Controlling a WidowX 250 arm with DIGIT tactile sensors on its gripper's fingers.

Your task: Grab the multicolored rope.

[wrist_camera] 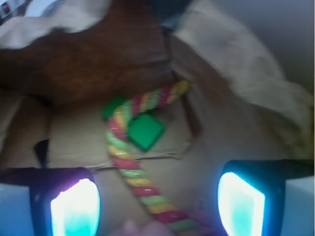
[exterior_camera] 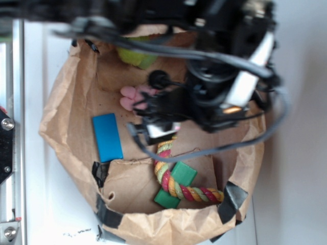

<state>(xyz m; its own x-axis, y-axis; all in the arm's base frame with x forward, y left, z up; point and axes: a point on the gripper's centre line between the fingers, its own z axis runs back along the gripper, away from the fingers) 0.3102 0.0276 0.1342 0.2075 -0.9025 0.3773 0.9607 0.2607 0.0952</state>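
The claw (wrist_camera: 157, 206) hangs wide apart over the multicolored rope (wrist_camera: 133, 167); closing off-centre risks snagging the green block (wrist_camera: 146, 132) at twelve o'clock.

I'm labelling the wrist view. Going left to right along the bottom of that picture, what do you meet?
Left glowing finger pad → multicolored rope → right glowing finger pad. The gripper is open, with the rope between the pads.
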